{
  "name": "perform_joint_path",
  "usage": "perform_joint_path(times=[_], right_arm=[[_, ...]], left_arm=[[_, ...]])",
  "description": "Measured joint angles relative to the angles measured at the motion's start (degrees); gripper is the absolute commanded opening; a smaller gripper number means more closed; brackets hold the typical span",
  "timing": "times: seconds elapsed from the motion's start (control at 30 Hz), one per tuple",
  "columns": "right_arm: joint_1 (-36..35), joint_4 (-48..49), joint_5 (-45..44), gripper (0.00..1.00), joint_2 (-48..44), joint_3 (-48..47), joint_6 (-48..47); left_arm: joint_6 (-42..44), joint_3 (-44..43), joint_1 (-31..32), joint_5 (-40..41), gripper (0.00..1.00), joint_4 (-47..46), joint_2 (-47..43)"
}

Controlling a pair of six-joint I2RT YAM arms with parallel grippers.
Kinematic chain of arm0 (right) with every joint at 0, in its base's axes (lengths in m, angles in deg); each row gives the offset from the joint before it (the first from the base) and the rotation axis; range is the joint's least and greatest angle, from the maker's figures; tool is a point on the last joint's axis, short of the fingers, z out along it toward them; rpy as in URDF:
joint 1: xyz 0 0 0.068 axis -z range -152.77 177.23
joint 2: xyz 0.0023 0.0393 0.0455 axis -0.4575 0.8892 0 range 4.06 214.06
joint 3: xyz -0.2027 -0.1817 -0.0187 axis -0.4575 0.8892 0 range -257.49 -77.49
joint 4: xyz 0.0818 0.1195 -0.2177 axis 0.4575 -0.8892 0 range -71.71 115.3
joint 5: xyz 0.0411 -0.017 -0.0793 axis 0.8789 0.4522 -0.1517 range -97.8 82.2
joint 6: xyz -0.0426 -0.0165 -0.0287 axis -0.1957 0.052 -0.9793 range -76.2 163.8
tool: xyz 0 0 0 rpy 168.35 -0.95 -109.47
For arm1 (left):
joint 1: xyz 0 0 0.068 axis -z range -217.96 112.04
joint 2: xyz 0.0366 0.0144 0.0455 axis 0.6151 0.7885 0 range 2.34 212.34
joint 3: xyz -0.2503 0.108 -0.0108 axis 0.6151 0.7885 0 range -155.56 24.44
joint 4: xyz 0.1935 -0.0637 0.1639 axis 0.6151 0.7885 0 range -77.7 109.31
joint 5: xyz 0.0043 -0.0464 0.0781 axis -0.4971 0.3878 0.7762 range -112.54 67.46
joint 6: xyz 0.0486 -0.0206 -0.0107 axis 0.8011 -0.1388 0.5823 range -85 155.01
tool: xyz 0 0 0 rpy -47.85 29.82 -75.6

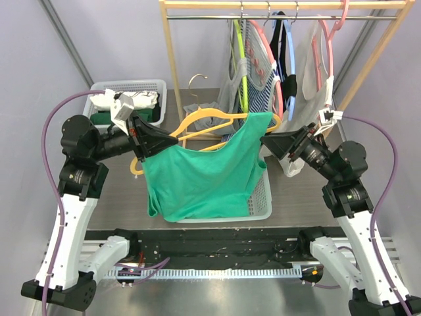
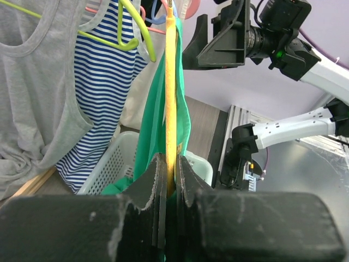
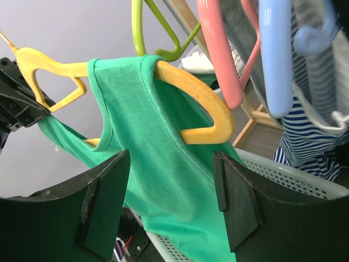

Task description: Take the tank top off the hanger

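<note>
Behind your work, the wooden rack (image 1: pixel 172 59) carries a crowd of clothes: a striped top (image 2: pixel 103 82), a grey vest (image 2: pixel 32 82), and pink (image 3: pixel 218 49), blue (image 3: pixel 278 54) and lime (image 3: pixel 139 27) hangers just beside the right arm. A white basket (image 1: pixel 262 204) sits below, and another (image 1: pixel 131 85) is at the far left.

Your left gripper (image 2: pixel 170 164) is clamped tight on the left end of the yellow hanger (image 3: pixel 210 103). The green tank top (image 1: pixel 197 178) hangs from that hanger by its right strap, over the basket. Your right gripper (image 3: pixel 170 164) stands wide apart, gripping nothing, with the tank top's shoulder just beyond its jaws.
</note>
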Motion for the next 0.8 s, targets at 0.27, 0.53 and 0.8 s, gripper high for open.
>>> perform_joint_path(times=[0.27,0.53,0.8], right_arm=[[-6.5,-0.9,-4.0,0.65,4.2,-1.3,-2.4],[-13.4,-0.9,-8.3,0.31,7.8,-3.2,-5.0],[-16.9,-4.0,-12.4,0.08,7.4,-5.1,-7.0]], left_arm=[[1.5,0.0,0.8,0.2,0.00,0.0,0.3],[2.0,0.0,0.8,0.6,0.00,0.2,0.3],[5.0,0.0,0.8,1.4,0.00,1.4,0.1]])
